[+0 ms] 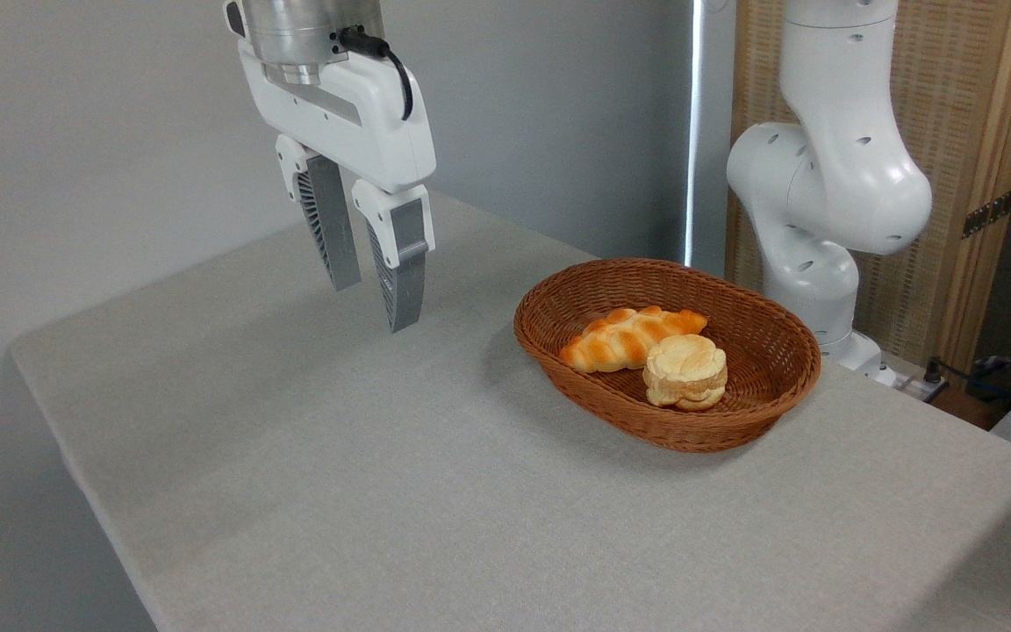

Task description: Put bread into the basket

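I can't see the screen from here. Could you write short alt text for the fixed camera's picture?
A brown wicker basket on a grey-clothed table holds a small pale round bun and, beside it, a braided orange-brown loaf. To the left, a white robot arm's end effector hangs above the table, fingers wide apart and holding nothing.

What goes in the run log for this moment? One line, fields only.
gripper: open, empty, raised above table left of basket | bread: inside basket, beside braided loaf | task: appears done
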`<act>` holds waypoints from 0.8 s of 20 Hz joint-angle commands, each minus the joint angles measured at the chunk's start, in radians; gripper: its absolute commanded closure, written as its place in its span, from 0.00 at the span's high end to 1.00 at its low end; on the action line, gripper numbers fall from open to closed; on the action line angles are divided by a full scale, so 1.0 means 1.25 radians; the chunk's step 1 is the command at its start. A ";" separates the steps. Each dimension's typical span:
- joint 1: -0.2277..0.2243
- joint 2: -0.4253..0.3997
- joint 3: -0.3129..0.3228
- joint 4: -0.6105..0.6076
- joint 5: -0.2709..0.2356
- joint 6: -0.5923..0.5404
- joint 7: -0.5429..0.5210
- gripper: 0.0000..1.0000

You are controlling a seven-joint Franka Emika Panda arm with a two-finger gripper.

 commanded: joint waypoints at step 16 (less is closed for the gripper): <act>0.066 0.002 -0.062 0.013 -0.004 -0.045 -0.011 1.00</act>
